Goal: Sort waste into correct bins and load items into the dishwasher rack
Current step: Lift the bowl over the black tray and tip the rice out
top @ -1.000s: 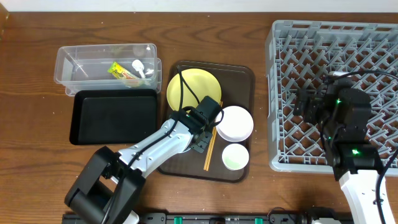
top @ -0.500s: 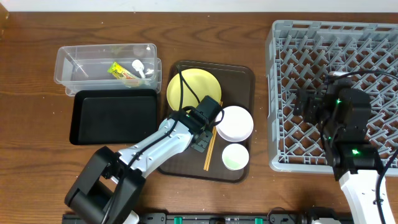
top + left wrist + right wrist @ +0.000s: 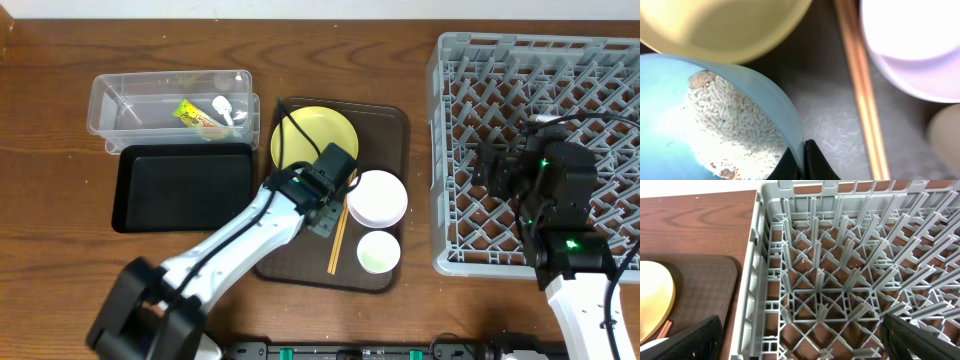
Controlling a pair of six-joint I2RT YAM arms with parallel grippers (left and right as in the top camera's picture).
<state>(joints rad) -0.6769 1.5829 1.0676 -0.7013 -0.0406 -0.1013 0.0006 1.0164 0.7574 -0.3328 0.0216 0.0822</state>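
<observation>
The light blue bowl (image 3: 665, 115), holding whitish rice (image 3: 735, 125), is being pinched at its rim, lower left in the wrist view. Overhead, the wrapper (image 3: 195, 116) is lying in the clear tub (image 3: 112, 100) at upper left; the grey rack (image 3: 540, 50) is filling the right.

We log a dark wood table (image 3: 60, 120). Directly on it: clear plastic tub (image 3: 98, 110) at rear left, black tray (image 3: 170, 190) touching its front edge, brown serving tray (image 3: 385, 125) just beside both, grey dishwasher rack (image 3: 480, 90) at right, apart from the serving tray.
</observation>
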